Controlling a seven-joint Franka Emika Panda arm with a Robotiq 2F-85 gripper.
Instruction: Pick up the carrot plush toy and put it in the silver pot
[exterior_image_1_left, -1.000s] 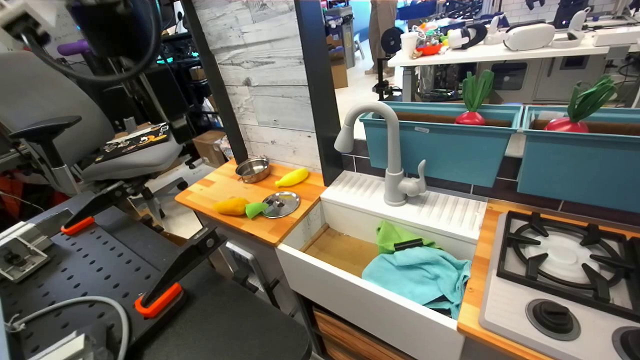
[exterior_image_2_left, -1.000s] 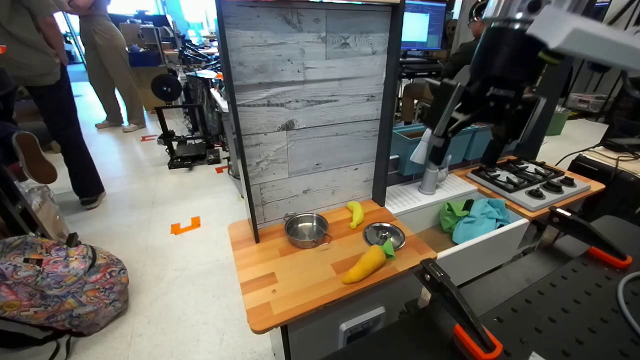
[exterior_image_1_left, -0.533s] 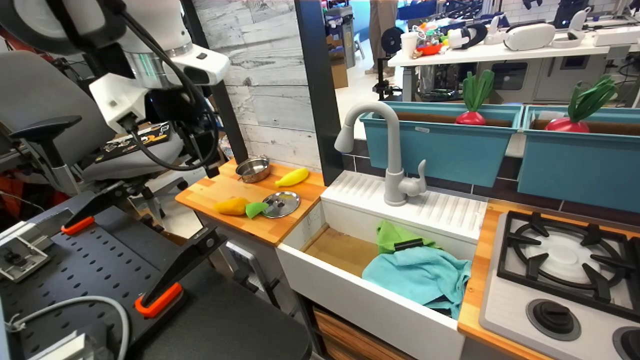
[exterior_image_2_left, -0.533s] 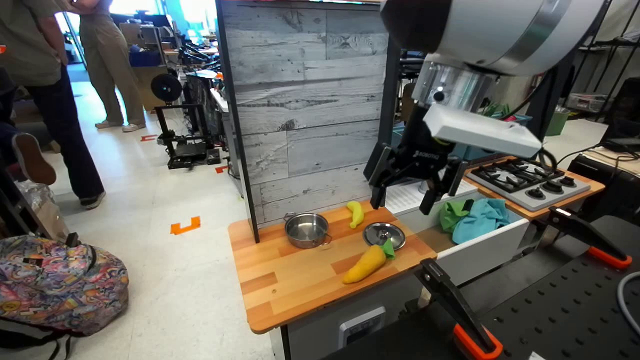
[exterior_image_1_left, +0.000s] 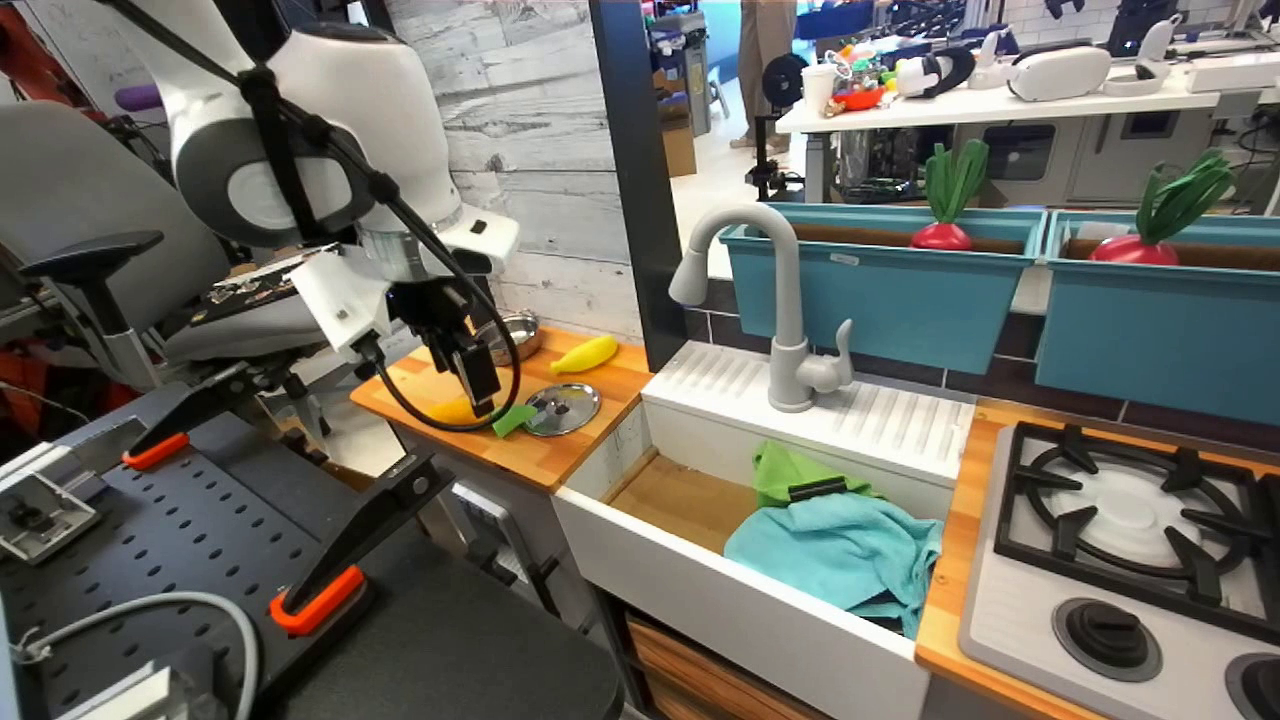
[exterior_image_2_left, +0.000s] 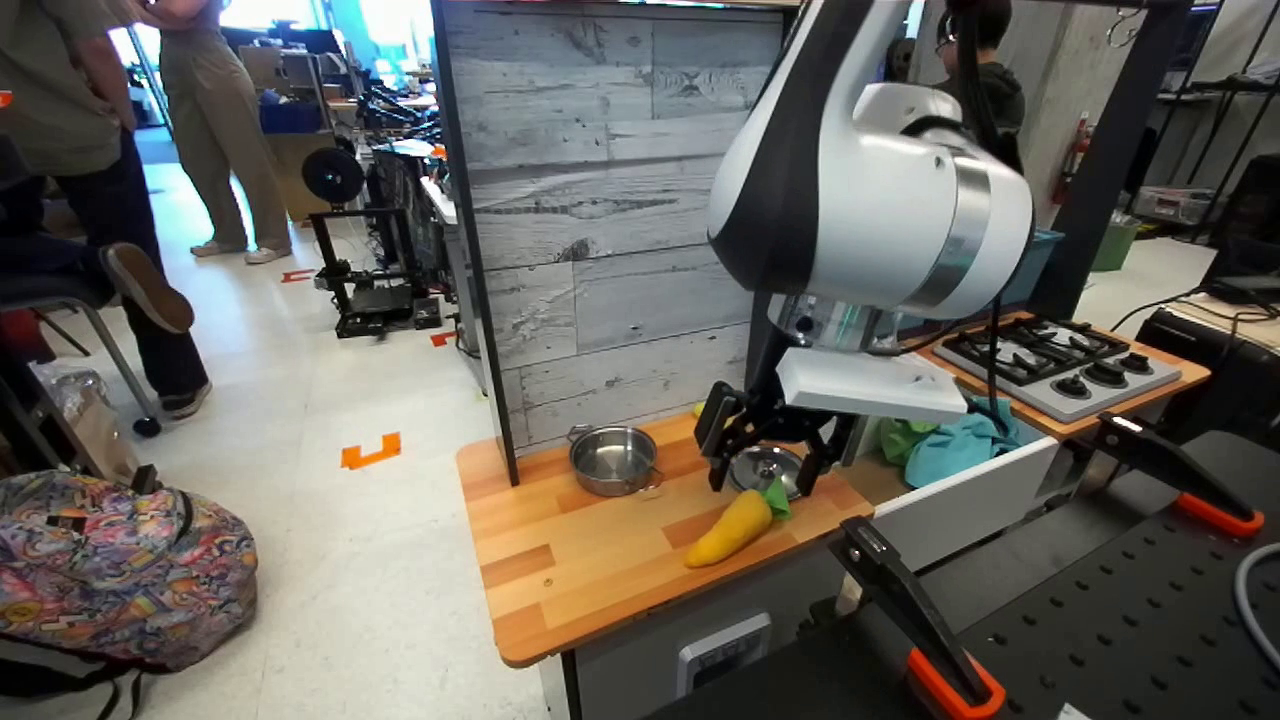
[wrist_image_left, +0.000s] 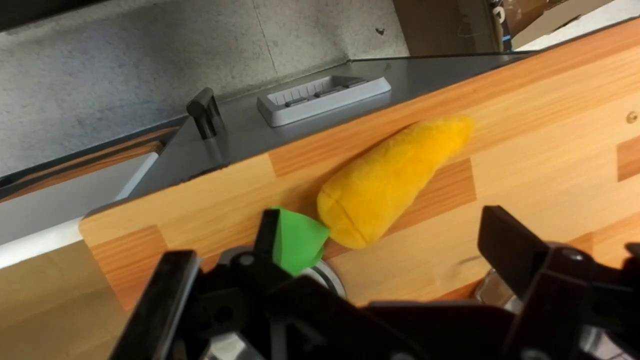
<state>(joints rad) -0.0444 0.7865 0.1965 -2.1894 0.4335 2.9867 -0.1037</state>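
Note:
The carrot plush toy, orange-yellow with a green top, lies on the wooden counter near its front edge. It fills the middle of the wrist view and is partly hidden behind the gripper in an exterior view. The silver pot stands upright on the counter near the wall panel; a small part shows at the lower right of the wrist view. My gripper is open and empty, pointing down above the carrot's green end; the carrot lies beyond the fingertips in the wrist view.
A metal lid lies beside the carrot's green top. A yellow banana toy lies near the wall panel. The white sink with cloths adjoins the counter. A tall grey faucet stands behind the sink.
The arm has come down and across to over the counter, close above the carrot and lid. The gripper stays open. The carrot and pot have not moved.

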